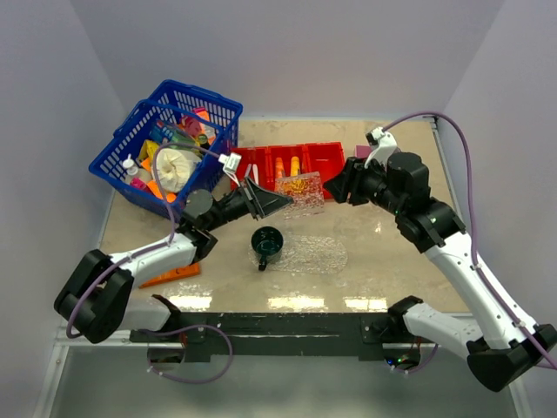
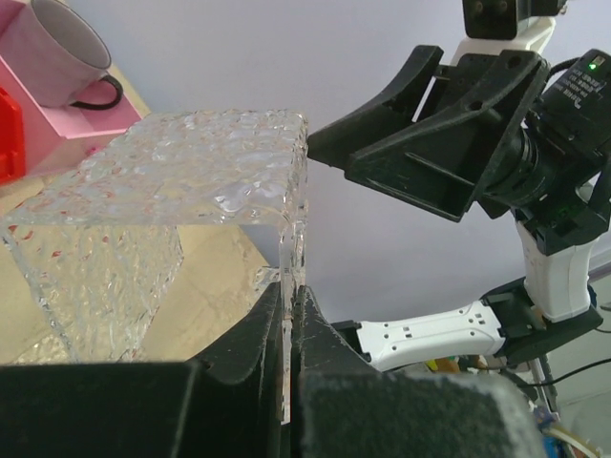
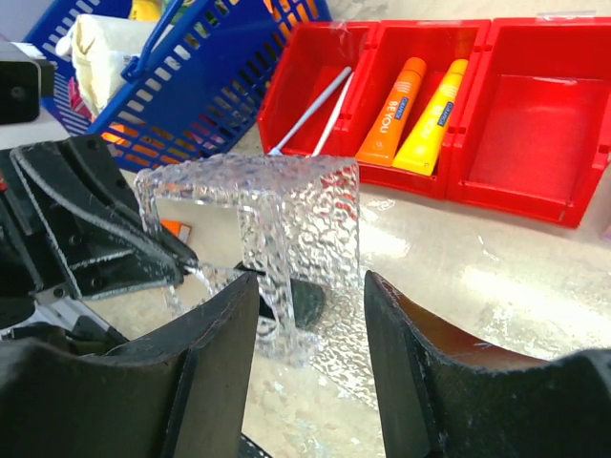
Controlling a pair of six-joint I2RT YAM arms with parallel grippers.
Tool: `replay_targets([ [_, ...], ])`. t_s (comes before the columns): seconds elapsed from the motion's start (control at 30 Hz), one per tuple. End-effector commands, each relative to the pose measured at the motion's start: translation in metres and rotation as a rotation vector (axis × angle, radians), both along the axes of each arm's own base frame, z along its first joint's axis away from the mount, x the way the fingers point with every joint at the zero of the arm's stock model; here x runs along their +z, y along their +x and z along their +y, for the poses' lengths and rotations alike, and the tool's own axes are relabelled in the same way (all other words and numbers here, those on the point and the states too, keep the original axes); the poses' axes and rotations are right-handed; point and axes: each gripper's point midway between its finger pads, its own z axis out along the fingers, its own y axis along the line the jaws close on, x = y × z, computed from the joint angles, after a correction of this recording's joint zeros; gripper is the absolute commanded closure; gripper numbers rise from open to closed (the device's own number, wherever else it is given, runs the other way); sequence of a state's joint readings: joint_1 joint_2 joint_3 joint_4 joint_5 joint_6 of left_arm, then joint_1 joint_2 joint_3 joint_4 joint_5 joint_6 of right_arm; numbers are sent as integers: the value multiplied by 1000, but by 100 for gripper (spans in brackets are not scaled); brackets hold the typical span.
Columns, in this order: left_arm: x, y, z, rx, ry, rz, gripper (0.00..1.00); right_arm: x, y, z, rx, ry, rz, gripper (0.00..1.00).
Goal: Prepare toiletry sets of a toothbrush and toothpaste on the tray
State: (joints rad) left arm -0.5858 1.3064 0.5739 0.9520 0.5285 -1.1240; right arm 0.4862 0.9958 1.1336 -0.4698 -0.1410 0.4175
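My left gripper [image 1: 283, 202] is shut on one wall of a clear, bumpy U-shaped plastic piece [image 1: 302, 192] and holds it raised above the table; the pinch shows in the left wrist view [image 2: 291, 286]. My right gripper [image 1: 335, 187] is open and empty, with its jaws facing that piece [image 3: 286, 219] from close by. The clear oval tray [image 1: 318, 254] lies flat on the table below and holds a dark green cup. Two white toothbrushes [image 3: 310, 110], an orange tube [image 3: 391, 110] and a yellow-orange tube [image 3: 434, 114] lie in the red bin [image 1: 331, 157].
A dark green cup [image 1: 266, 244] stands on the left end of the tray. A blue basket [image 1: 165, 148] full of items sits at the back left. A pink box with a mug [image 2: 57, 86] is beside the bin. An orange flat pack [image 1: 170, 274] lies near the left arm.
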Motion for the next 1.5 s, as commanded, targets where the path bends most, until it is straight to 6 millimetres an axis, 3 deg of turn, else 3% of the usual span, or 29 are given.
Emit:
replay_targets([
  [0.0,35,-2,-14,-1,-35,-128,100,7,4,-6,-42,-23,-18,50],
  [0.27,30,-2,-22,-9,-21,-117,100,-5,3,-3,-43,-36,13,53],
  [0.5,26,0,-24,-7,-9,-109,100,-14,5,17,-28,-63,27,57],
  [1.07,21,0,-32,-29,4,-102,100,-37,23,15,-132,-121,60,74],
  [1.2,16,0,-36,-37,25,-98,100,-39,25,9,-166,-146,61,86],
  [1.3,10,6,-36,-11,76,-106,100,-42,25,9,-171,-151,74,100],
  [1.4,4,14,-36,24,153,-135,100,-47,25,8,-173,-164,94,100],
  [1.43,3,16,-36,32,178,-160,96,-44,24,9,-172,-160,95,100],
  [1.47,8,18,-36,39,186,-176,84,-44,24,10,-171,-159,97,100],
])
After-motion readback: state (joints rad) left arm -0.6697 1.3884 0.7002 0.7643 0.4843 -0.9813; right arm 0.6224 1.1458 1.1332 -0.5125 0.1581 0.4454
